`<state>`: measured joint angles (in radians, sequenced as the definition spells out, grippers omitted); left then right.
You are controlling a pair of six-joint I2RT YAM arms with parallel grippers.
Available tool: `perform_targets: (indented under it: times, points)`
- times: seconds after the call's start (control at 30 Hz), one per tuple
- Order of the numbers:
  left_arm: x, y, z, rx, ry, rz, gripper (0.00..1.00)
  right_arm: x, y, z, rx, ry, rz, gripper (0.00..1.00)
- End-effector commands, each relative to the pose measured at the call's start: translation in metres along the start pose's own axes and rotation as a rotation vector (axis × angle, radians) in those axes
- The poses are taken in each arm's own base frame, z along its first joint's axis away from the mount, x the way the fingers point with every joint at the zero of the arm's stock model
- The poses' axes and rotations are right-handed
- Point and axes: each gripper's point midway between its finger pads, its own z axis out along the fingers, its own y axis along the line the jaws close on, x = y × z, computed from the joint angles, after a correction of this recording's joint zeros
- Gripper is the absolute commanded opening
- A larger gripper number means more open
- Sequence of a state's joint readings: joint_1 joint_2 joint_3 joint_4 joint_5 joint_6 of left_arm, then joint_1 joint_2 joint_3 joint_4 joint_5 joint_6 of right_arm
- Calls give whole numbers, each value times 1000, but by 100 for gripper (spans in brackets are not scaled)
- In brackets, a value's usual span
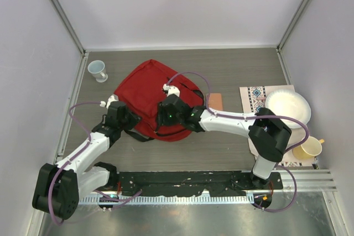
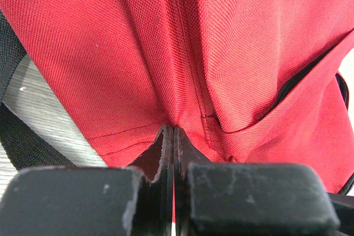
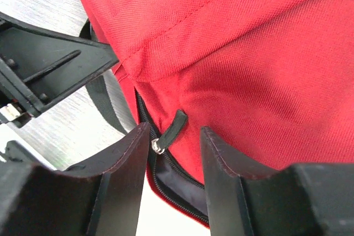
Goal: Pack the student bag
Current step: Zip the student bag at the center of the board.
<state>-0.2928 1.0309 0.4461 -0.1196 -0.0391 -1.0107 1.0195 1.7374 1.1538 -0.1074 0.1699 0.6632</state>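
With the student bag (image 1: pixel 149 95) mid-table, my left claw (image 2: pixel 173 132) pinched on its red fabric and my right claw (image 3: pixel 175 129) spread around the zipper pull (image 3: pixel 178 119), I should close squarely on the tab and drag along the track against left's tension.

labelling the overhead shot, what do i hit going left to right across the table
pale blue cup → student bag → small brown flat item → white paper plate
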Motion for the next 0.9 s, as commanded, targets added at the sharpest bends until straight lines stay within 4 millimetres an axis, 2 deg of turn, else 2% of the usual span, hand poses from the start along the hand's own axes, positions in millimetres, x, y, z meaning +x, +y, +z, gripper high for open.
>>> perform_targets:
  times: [0.0, 0.27, 0.73, 0.87]
  points:
    - [4, 6, 0, -14, 18, 15, 0, 0, 17, -17, -84, 29, 74, 46]
    - [5, 5, 0, -11, 21, 14, 0, 15, 24, -2, -117, 83, 127, 42]
    - [5, 7, -2, -11, 18, 13, 0, 15, 26, 21, -120, 85, 199, 40]
    - [6, 7, -1, -11, 19, 13, 0, 7, 31, 26, -145, 50, 214, 38]
